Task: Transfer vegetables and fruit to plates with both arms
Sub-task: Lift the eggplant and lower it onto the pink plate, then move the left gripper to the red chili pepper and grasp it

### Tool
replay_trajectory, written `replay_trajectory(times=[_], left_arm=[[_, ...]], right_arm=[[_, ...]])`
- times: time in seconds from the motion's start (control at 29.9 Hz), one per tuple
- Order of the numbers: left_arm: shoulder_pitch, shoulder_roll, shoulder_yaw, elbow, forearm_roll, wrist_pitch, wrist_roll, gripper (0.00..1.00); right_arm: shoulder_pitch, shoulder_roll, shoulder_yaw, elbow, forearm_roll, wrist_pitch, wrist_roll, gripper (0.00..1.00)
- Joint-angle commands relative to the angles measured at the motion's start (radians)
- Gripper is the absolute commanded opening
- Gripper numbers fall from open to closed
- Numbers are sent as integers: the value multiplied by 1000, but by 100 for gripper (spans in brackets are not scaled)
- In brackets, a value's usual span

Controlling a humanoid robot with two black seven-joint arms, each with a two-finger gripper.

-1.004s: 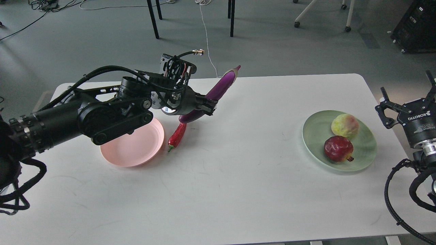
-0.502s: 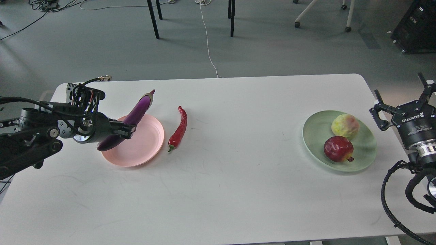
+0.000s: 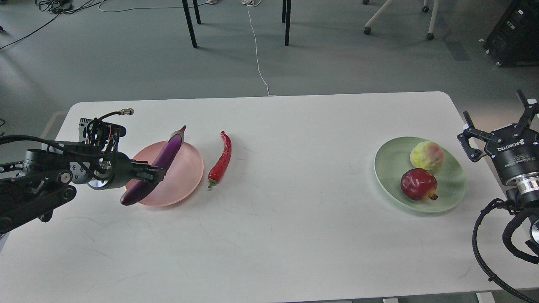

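My left gripper (image 3: 152,173) is shut on the purple eggplant (image 3: 162,160) and holds it slanted low across the pink plate (image 3: 187,168), cap end pointing away from me. The red chili pepper (image 3: 222,158) lies on the table just right of that plate. The pale green plate (image 3: 389,168) at the right holds the yellow-green fruit (image 3: 426,155) and the dark-red pomegranate (image 3: 417,184). My right gripper (image 3: 497,126) is open and empty, off the plate's right side near the table's right edge.
The white table (image 3: 286,235) has rounded far corners. Chair legs (image 3: 189,23), a white cable (image 3: 257,50) and a black box (image 3: 516,31) are on the floor beyond it.
My left arm has drawn back to the left and lowered the eggplant from beside the pepper down over the pink plate. The right gripper shifted slightly.
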Motion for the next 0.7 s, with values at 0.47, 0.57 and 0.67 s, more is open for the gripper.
replay_trajectory(times=[0.47,0.57,0.67], left_arm=[[-197,-220,-8,42,18,2,20,80],[-189,-321,-3,104,38,5,26,79],[-180,-408,-2,189,74,6,25,77]], right_arm=[[1,1,0,-1,1,0,1,99],[1,-1,2,-1,1,0,0,99],[1,-2,2,-1,0,0,0,99]])
